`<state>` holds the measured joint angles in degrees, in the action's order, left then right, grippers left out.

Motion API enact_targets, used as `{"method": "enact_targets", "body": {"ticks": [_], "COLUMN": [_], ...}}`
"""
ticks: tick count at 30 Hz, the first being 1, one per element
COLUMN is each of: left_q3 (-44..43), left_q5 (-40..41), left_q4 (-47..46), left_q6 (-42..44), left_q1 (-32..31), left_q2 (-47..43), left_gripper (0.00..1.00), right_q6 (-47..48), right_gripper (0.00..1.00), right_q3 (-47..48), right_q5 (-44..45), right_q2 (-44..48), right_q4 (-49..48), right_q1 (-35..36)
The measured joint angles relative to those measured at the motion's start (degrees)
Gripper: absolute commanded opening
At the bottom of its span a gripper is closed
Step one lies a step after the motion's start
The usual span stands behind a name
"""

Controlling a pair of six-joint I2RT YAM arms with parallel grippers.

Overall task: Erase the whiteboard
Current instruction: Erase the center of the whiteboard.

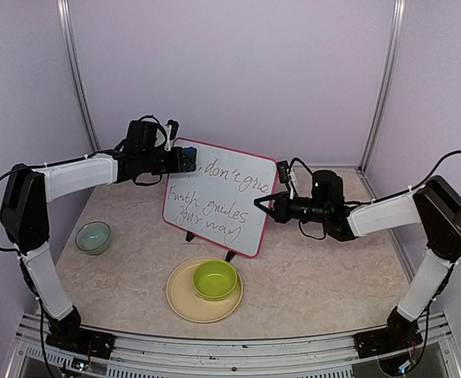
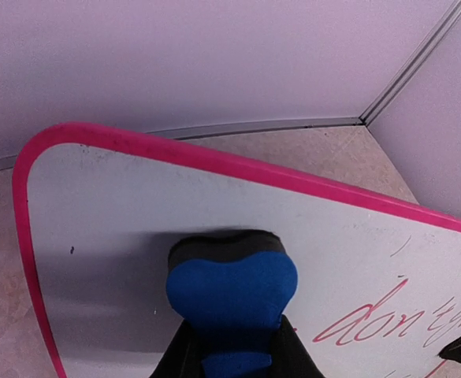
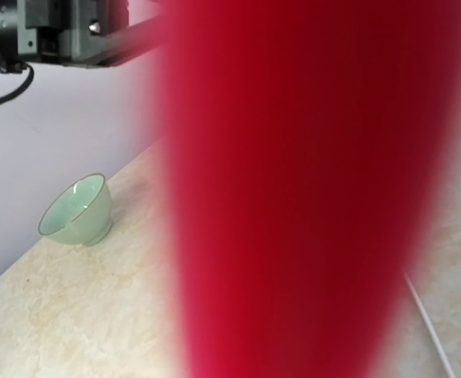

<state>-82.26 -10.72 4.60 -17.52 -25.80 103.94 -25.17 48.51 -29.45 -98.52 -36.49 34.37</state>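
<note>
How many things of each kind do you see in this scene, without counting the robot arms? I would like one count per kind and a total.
Bowls: 2 (pale green bowl, lime green bowl)
Plates: 1 (beige plate)
Whiteboards: 1 (whiteboard)
Erasers: 1 (blue eraser)
Total: 5

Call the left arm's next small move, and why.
Likely slide the eraser downward onto the writing: the whiteboard corner around the eraser looks wiped, words show to its right and below, and the right gripper holds the board's edge.
</note>
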Motion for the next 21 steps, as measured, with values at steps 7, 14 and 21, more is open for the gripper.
{"method": "enact_targets", "body": {"ticks": [7, 14, 21], "left_q3": [9.86, 18.38, 17.92], "left_q5": [0.17, -0.39, -0.87], "left_q4": [-5.84, -8.57, -7.50], "left_q6": [-0.57, -1.86, -1.84], "left_q1": [-1.29, -1.92, -2.29], "left_q2": [-2.16, -4.15, -4.57], "left_gripper": [0.00, 0.00, 0.00], "right_q6": [0.00, 0.48, 0.39], "right_gripper": [0.00, 0.00, 0.00], "right_q3": [-1.01, -3.19, -6.93], "right_q5": [0.37, 0.57, 0.76], "right_q2": [0.02, 0.02, 0.07], "right_q4": [-1.05, -4.22, -9.70], "right_q1": [0.00, 0.04, 0.13]}}
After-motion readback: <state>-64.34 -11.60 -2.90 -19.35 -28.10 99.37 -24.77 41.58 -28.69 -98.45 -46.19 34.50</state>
